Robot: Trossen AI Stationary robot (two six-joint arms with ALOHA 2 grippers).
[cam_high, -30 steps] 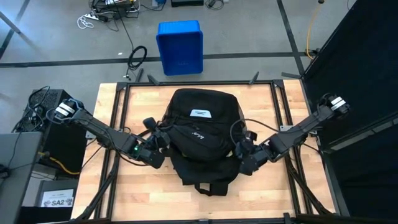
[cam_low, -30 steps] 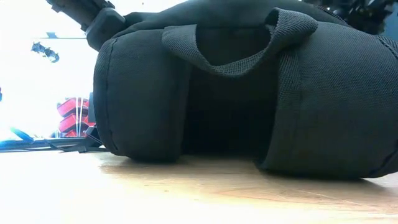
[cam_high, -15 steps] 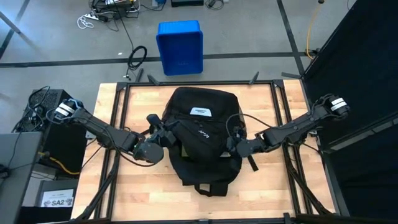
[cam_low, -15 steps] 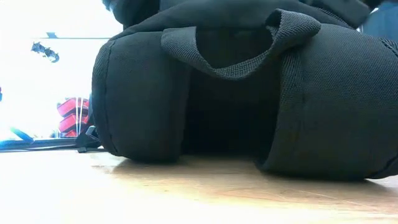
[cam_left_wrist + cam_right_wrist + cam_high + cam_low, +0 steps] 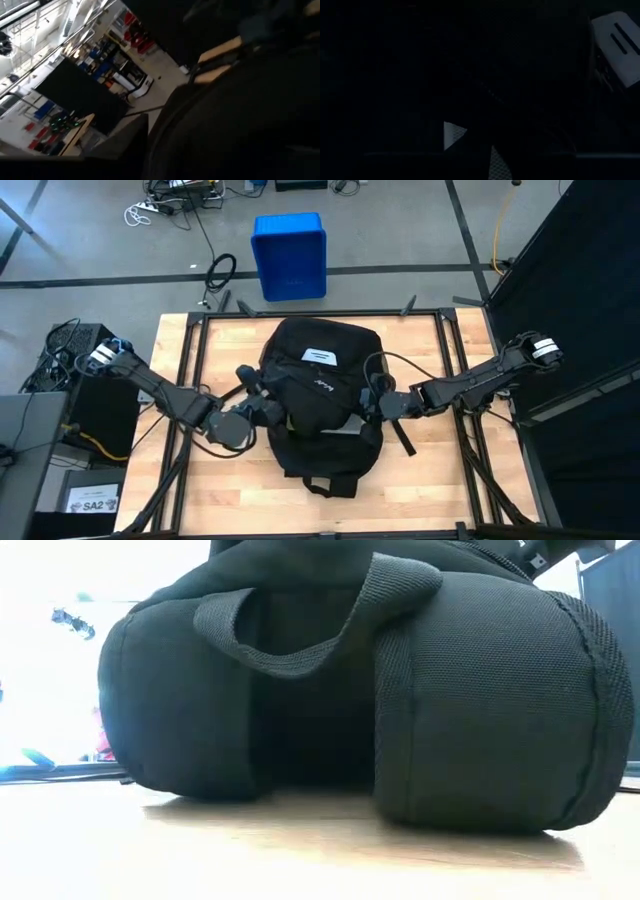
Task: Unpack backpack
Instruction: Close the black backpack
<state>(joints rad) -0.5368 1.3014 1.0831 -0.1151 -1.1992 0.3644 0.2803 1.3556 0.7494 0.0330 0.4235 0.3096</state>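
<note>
Shifted leftward, backpack (image 5: 318, 405); left end effector (image 5: 262, 412) unclear, right end effector (image 5: 378, 406) closed

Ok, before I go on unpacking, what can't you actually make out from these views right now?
- Contents of the backpack: the high view shows only a bit of light grey and yellow-green in the opening.
- Left gripper: in the high view its fingertips blend into the bag; the left wrist view shows only dark fabric and the room beyond.
- Right gripper: same in the high view; the right wrist view is nearly black.
- Low view: the backpack blocks both grippers.
</note>
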